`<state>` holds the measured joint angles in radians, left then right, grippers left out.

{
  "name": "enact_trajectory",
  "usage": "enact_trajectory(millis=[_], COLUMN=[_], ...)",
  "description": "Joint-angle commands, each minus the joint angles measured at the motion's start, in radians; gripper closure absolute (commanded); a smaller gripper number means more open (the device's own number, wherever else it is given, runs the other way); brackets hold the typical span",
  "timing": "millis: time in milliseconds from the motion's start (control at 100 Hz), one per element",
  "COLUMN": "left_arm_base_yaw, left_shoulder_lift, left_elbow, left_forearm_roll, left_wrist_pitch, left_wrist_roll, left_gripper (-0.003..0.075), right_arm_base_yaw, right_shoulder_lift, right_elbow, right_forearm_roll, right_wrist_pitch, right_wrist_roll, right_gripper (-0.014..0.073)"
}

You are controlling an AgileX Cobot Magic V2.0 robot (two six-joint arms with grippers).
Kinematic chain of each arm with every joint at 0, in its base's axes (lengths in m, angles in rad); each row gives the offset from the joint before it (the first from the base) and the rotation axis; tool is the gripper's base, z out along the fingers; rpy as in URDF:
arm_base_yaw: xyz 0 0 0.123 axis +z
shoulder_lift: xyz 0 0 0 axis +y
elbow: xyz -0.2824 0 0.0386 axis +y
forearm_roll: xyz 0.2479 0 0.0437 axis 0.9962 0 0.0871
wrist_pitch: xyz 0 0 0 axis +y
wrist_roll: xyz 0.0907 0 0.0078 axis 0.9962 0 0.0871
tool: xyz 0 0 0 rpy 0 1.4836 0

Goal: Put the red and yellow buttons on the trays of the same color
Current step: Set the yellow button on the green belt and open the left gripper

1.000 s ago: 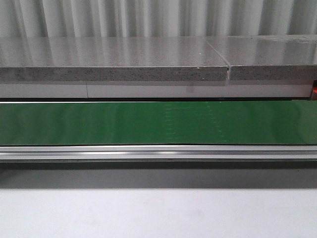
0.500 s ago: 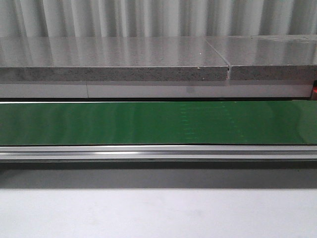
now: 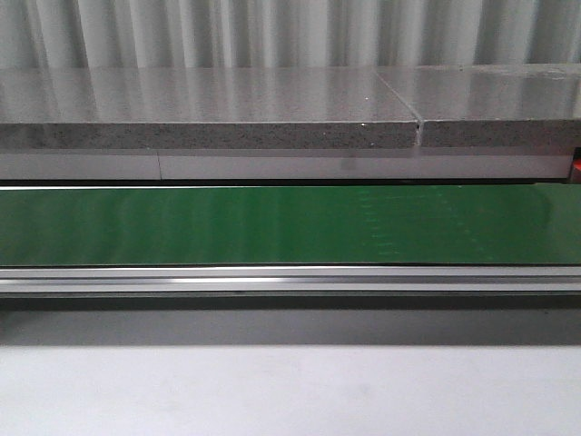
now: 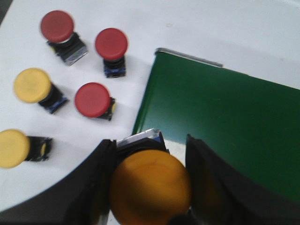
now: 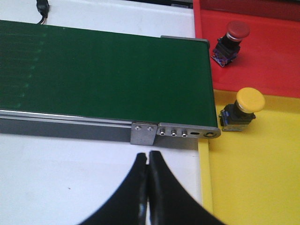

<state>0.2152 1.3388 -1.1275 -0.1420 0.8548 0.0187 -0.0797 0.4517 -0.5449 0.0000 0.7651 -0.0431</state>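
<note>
My left gripper (image 4: 149, 159) is shut on a yellow button (image 4: 150, 187), held beside the end of the green conveyor belt (image 4: 225, 122). On the white table beyond lie three red buttons (image 4: 111, 43) (image 4: 57, 26) (image 4: 92, 99) and two yellow buttons (image 4: 32, 85) (image 4: 11, 148). My right gripper (image 5: 148, 157) is shut and empty above the white table, next to the belt's other end (image 5: 103, 75). A red button (image 5: 230, 36) lies in the red tray (image 5: 272, 61). A yellow button (image 5: 243, 108) lies in the yellow tray (image 5: 253, 178). Neither gripper shows in the front view.
The front view shows the bare green belt (image 3: 272, 225) with its aluminium rail (image 3: 290, 277), a grey stone shelf (image 3: 209, 118) behind and white table (image 3: 290, 391) in front. A black cable end (image 5: 42, 9) lies past the belt.
A faint lighter patch on the belt's surface has drifted to the right across the front view. Nothing else differs.
</note>
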Motion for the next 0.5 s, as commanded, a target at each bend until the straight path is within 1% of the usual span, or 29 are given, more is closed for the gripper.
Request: enact_trajectory(millis=[0, 90, 220, 430, 490], left_arm_base_yaw=[-0.058, -0.105, -0.144, -0.161, -0.161], left_shoulder_lift=[0.029, 0.093, 0.155, 0.206, 0.211], left_elbow=[-0.068, -0.098, -0.115, -0.115, -0.115], left_forearm_roll=[-0.019, -0.019, -0.019, -0.015, -0.015], left_wrist_pitch=[-0.030, -0.022, -0.020, -0.017, -0.014], left_wrist_roll=[0.003, 0.003, 0.003, 0.003, 0.003], left_gripper=[0.0605, 0.0604, 0.0603, 0.0601, 0.0577], right_arm_base_yaw=[-0.001, -0.001, -0.001, -0.001, -0.001], right_shoulder_lift=[0.006, 0.006, 0.006, 0.006, 0.006], right_elbow=[-0.025, -0.025, -0.025, -0.025, -0.025], right_forearm_roll=[0.000, 0.000, 0.000, 0.000, 0.000], right_wrist_pitch=[-0.061, -0.061, -0.061, -0.061, -0.061], right_wrist_roll=[-0.005, -0.005, -0.005, -0.005, -0.005], right_gripper=[0.0661, 0.0661, 0.0661, 0.0661, 0.0661])
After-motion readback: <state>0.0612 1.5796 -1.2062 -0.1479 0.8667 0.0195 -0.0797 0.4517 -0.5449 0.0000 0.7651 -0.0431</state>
